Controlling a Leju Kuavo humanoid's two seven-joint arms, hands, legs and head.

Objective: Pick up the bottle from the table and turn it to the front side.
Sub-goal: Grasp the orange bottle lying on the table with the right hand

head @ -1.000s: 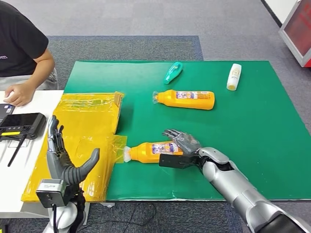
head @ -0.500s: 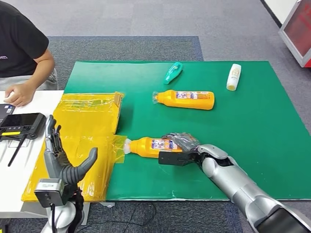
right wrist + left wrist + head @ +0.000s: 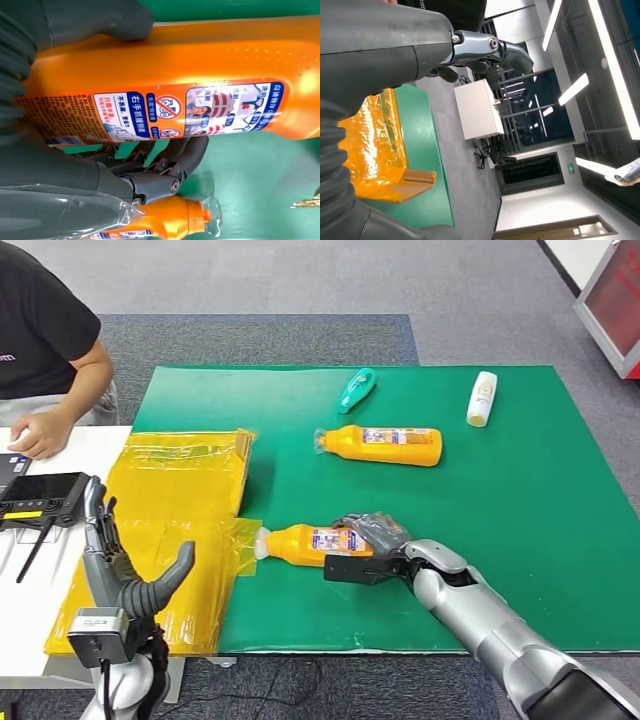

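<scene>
Head view: the near orange plastic bottle [image 3: 306, 542] lies on its side on the green mat [image 3: 528, 500] that covers the worktop, its clear cap pointing at the crinkled yellow plastic bags [image 3: 162, 510]. The right hand [image 3: 375, 543] grips the base end of this bottle, fingers curled over the label and thumb on the near side. Beyond that bottle, farther from the robot, lies a second orange bottle [image 3: 385, 445], also on its side. Farther still lie a small teal tube [image 3: 356, 389] and a white bottle [image 3: 481, 398], well apart from each other. The left hand [image 3: 117, 565] is raised over the yellow bags, well apart from the near bottle, fingers spread and holding nothing. Beyond the bags a person in a black shirt [image 3: 41, 325] sits at a white desk [image 3: 45, 570] with a black device [image 3: 41, 498] on it

Left wrist view: the left hand [image 3: 433, 47] stretches out empty, its fingers apart, above the yellow bags [image 3: 376, 145]

Right wrist view: the right hand [image 3: 68, 145] clasps the near orange bottle [image 3: 211, 65], thumb on one side and fingers on the other, with the label facing the camera; the second orange bottle [image 3: 181, 222] lies beyond
</scene>
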